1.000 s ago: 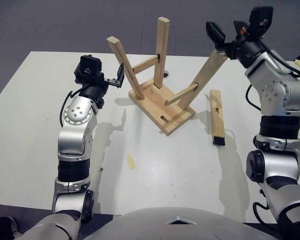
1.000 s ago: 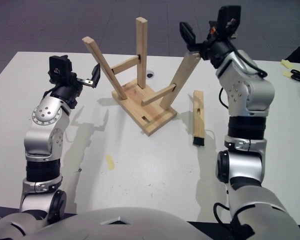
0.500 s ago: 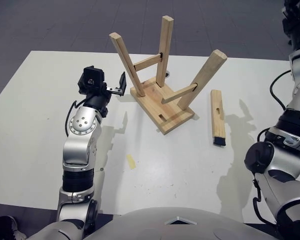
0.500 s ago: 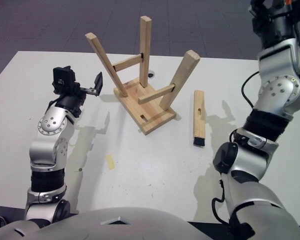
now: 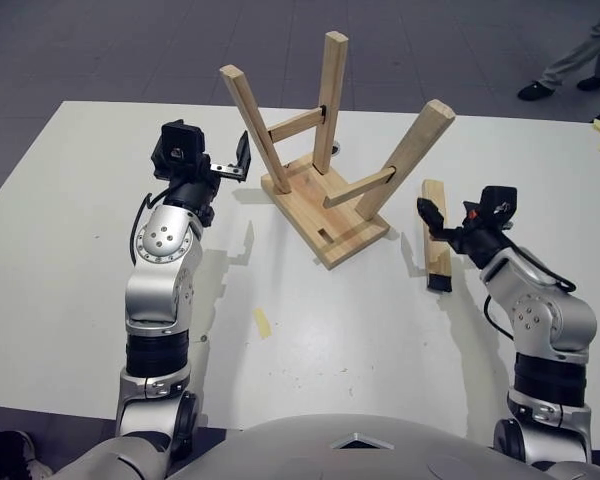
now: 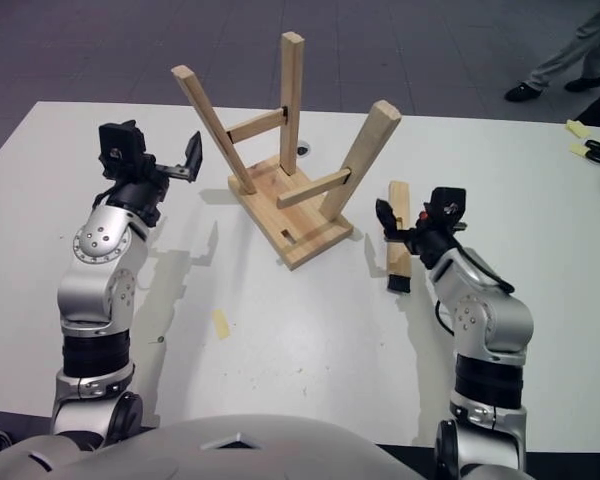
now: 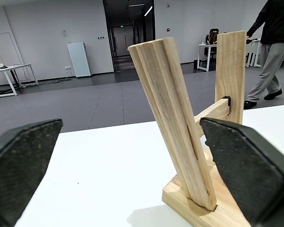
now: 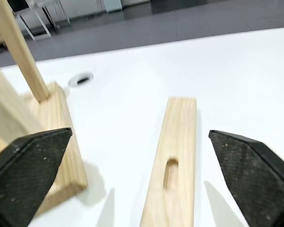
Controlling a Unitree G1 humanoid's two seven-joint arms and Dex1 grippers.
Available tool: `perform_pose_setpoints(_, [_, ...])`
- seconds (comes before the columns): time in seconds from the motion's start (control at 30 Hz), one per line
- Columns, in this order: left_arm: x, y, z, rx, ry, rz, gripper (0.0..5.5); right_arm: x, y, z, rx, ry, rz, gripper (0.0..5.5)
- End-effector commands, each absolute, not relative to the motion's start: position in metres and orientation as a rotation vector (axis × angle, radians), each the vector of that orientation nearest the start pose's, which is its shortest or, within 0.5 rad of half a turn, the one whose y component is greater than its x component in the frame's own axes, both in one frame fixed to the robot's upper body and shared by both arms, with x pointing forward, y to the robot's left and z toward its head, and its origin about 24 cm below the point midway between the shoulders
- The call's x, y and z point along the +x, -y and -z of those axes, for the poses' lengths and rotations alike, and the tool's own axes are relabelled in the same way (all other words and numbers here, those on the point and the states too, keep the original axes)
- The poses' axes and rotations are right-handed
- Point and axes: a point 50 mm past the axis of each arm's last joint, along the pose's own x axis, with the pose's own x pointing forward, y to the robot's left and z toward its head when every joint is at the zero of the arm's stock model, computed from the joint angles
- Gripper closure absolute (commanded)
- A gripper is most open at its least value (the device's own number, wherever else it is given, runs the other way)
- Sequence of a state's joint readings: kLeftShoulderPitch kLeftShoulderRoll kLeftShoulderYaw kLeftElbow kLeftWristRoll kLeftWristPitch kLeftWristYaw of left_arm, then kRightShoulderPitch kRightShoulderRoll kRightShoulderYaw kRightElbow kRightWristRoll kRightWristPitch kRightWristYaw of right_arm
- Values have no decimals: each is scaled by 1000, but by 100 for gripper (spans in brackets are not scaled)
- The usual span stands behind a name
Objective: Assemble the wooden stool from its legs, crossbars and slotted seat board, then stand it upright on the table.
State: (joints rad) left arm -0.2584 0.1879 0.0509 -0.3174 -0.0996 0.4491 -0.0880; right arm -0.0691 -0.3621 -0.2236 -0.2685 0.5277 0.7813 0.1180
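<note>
**Both pincers gaping wide beside the upturned stool**

The right pincer is hanging wide open and empty at centre right of the head view, low over the loose pale wooden leg with a slot and a black end cap. In the wrist view that leg is lying between its two fingers. The left pincer is also gaping wide and gripping nothing at upper left of centre, pointing at the nearest slanted wooden leg, close to it but apart.

The part-built pale wooden stool is sitting upside down at upper centre. Its slotted seat board is resting flat on the white worktop, with three legs sticking up. One short wooden crossbar is joining two of them; another is sticking out from the third, its other end free. A small yellow scrap of tape is lying nearer, lower left of centre.
</note>
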Motion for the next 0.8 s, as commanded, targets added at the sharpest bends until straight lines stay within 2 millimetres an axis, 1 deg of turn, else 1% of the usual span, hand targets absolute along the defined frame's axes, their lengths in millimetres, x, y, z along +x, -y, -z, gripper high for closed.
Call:
perform_pose_setpoints(0.03, [281, -165, -140, 111, 97, 116, 10, 238, 232, -61, 84, -518, -51, 12])
perform_pose_setpoints(0.07, [280, -165, -140, 110, 95, 113, 10, 235, 232, -58, 74, -554, -36, 12])
perform_pose_setpoints(0.13, [278, -168, -140, 111, 93, 98, 10, 232, 230, -54, 30, -611, -44, 43])
perform_pose_setpoints(0.27, [276, -168, -139, 118, 90, 87, 10, 229, 227, -54, 15, -666, -63, 112])
perform_pose_setpoints(0.53, [273, -167, -139, 152, 96, 76, 10, 231, 231, -55, 2, -669, -38, 233])
perform_pose_setpoints(0.7, [271, -167, -140, 186, 105, 78, 10, 237, 230, -60, -18, -637, -32, 314])
perform_pose_setpoints(0.77, [271, -167, -140, 187, 103, 76, 10, 240, 229, -64, -23, -613, -27, 341])
perform_pose_setpoints(0.8, [271, -166, -140, 187, 102, 78, 10, 242, 230, -67, -35, -593, -17, 344])
